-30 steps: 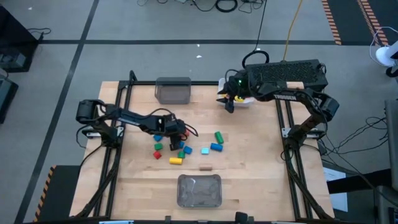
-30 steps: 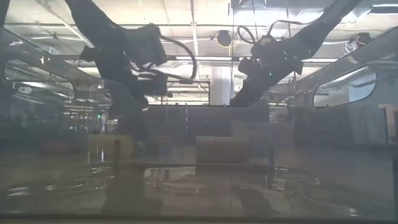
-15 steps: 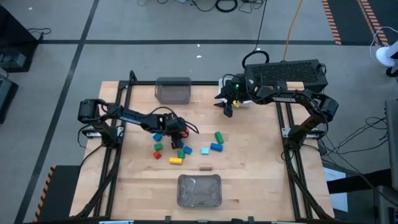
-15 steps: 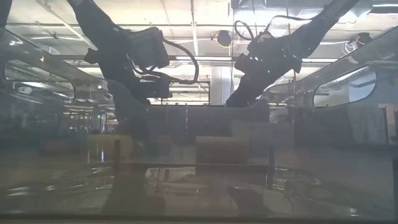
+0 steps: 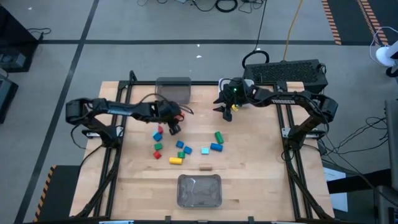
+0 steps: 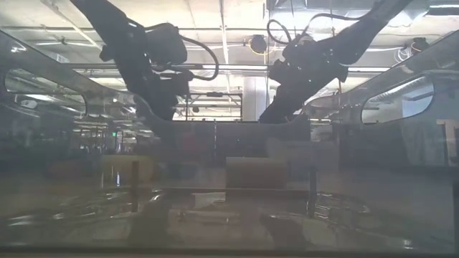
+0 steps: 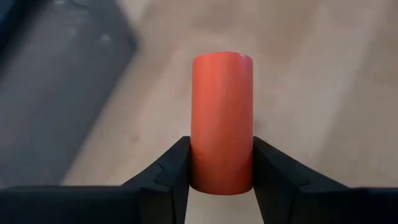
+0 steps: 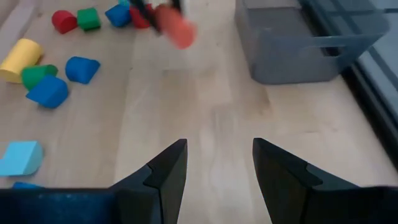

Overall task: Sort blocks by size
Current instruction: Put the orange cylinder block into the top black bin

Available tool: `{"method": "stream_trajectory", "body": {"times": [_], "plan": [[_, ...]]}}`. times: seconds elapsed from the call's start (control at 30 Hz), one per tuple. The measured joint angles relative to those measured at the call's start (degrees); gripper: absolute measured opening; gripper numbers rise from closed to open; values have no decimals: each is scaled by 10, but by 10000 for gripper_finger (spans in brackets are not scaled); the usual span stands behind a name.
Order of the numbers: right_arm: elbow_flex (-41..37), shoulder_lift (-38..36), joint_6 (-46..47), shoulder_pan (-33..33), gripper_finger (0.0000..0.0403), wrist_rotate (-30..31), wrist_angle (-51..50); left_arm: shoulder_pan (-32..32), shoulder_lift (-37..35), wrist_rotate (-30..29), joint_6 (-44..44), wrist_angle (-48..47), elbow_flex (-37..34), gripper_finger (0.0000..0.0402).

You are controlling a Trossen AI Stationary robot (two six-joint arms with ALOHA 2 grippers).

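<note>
- The left hand (image 7: pixel 221 171) is closed partway on a red wooden cylinder (image 7: pixel 222 118), 1 dark finger pressed against each side of it; the cylinder sticks out forward past the fingertips.
- In the high view the left hand (image 5: pixel 173 126) hangs above the wooden table (image 5: pixel 249 174), between the grey rectangular bin (image 5: pixel 173 90) at the table's far edge and the cluster of loose blocks.
- The right wrist view also catches the red cylinder (image 8: pixel 176 28) held up off the table, near the grey bin (image 8: pixel 305 43).
- The right hand (image 8: pixel 214 168) stands open with nothing between its fingers, only bare table beyond them. In the high view it (image 5: pixel 222 112) sits near the table's far edge, right of the grey bin.
- The other painted blocks (image 5: pixel 180 149), blue, green, red and yellow, lie scattered mid-table; 1 tan block (image 5: pixel 206 167) lies apart, nearer the clear bin (image 5: pixel 199 190) at the near edge.
</note>
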Motion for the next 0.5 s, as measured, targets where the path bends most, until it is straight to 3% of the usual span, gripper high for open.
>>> {"method": "stream_trajectory", "body": {"times": [0.5], "plan": [[-30,0,41,86,168,6,-44,141,-10,30,98,-66,107,145]]}}
